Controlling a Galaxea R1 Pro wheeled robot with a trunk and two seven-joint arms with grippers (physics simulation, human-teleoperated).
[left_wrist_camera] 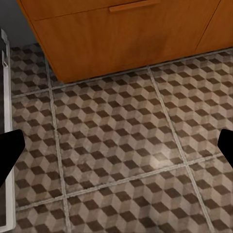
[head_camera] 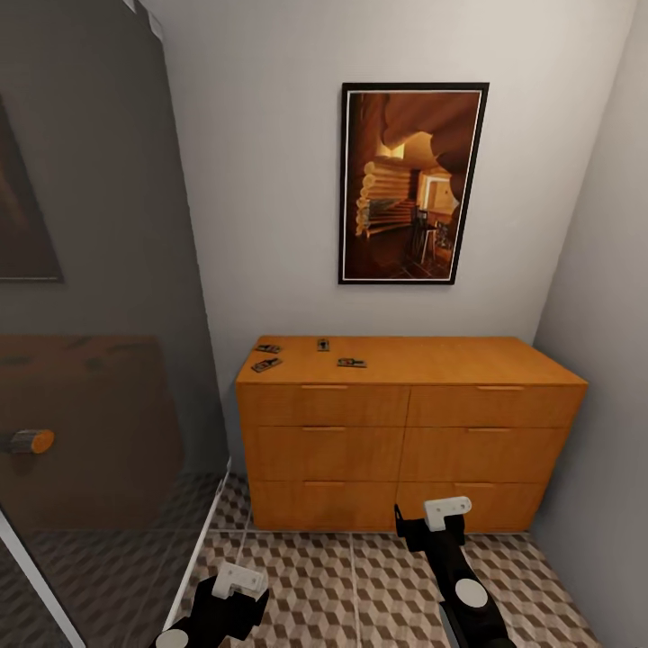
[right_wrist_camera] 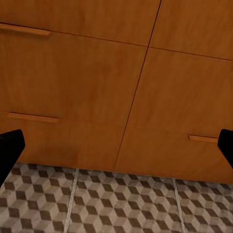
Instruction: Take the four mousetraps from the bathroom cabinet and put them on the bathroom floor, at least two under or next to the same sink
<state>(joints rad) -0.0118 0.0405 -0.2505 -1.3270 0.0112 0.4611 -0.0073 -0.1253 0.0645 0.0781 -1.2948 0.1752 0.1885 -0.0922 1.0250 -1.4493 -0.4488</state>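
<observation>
On the cabinet top lie four mousetraps, unreached; both grippers, left and right, hang spread and empty, so approach and raising come next.

Four mousetraps seemingly atop cabinet

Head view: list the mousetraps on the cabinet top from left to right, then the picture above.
Two mousetraps at the left end, one behind and one in front, too overlapped to order → upright mousetrap → flat mousetrap → framed picture on the wall.
</observation>
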